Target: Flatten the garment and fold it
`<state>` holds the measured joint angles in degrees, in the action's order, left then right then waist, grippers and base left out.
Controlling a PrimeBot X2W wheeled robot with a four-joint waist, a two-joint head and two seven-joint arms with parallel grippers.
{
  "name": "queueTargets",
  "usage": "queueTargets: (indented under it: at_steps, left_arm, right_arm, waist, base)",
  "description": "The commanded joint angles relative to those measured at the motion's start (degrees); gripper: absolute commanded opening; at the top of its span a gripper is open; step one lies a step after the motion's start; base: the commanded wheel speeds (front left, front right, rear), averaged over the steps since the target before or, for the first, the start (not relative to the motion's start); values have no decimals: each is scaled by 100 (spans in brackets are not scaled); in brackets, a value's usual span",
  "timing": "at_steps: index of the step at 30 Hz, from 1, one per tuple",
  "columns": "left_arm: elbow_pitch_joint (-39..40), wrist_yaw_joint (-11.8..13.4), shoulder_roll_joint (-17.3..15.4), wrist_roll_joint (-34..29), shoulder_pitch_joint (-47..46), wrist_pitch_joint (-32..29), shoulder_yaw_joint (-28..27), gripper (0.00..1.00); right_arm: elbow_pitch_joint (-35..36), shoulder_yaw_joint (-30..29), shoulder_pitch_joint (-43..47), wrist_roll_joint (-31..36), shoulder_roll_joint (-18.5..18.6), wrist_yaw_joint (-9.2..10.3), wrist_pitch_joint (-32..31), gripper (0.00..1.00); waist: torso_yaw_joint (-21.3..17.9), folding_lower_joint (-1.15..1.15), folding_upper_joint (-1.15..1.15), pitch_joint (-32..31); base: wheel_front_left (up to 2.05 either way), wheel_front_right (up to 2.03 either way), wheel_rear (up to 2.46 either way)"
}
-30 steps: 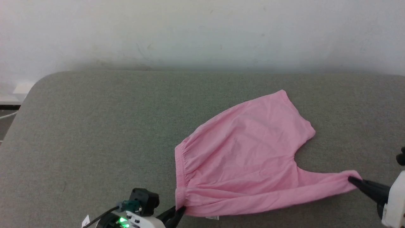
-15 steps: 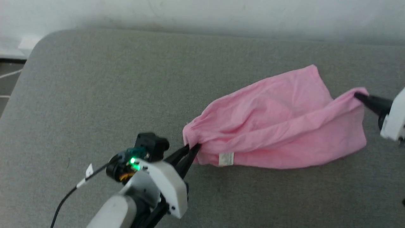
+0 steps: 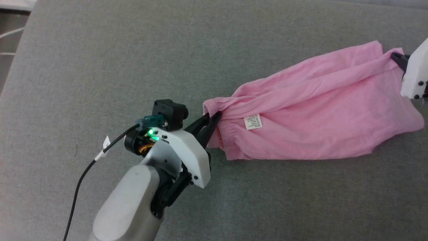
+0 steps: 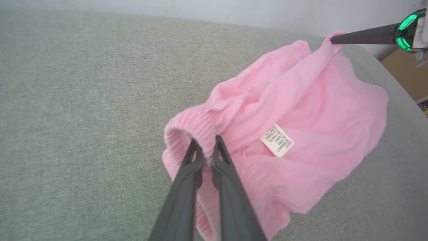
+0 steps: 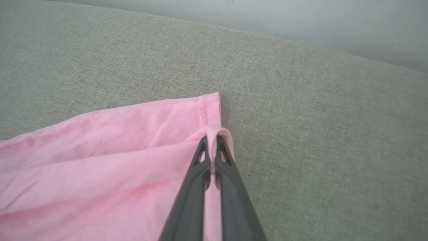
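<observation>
Head view: we look down on a grey, woven-textured padded surface [image 3: 100, 67] that takes up nearly the whole picture. Its rounded corner shows at the upper left, and beyond it lies a darker strip [image 3: 8, 36] crossed by a thin white line. We cannot tell what that strip is.

The garment [image 3: 317, 110] lies on the right half of the surface, pulled into a long band between the two arms, and its lower layers rest on the grey cloth. The left gripper [image 3: 214, 117] has its dark fingers pressed together on the end of the gathered waistband [image 3: 227, 140]. In the left wrist view the elastic loops over the fingertips. A small white label [image 3: 253, 121] faces up just beside that grip.

The right gripper [image 3: 394, 57], at the upper right edge of the picture, is pinched tight on a hem corner of one leg. In the right wrist view a thin fold of pink sits between its two fingers, just over the corner of the layer beneath.

A black cable [image 3: 80, 180] trails from the left wrist, where a green light [image 3: 152, 134] glows.

Both wrist views show a pale, plain wall [image 5: 301, 20] rising straight behind the far edge of the surface. In the left wrist view something brown [image 4: 406, 73] — cardboard-coloured — stands past the right-hand curve of the surface.
</observation>
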<state>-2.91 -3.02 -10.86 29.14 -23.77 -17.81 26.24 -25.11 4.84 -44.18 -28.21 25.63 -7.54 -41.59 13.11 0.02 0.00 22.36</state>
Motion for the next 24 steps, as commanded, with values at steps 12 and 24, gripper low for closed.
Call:
queueTargets:
  at_steps: [12,24]
  left_arm:
    - [-716,-90,275,15,-387,439,74,0]
    - [-1029,26,212,-72,-268,1130,-64,100]
  right_arm:
    - [-1224,430,-590,78,87,5,1012,0]
    - [-1456,1189,-536,-551,149,5,2213,100]
  waist:
    - [264,-2,0,224]
    - [11,-2,0,-531]
  base:
    - [0,0,0]
    - [0,0,0]
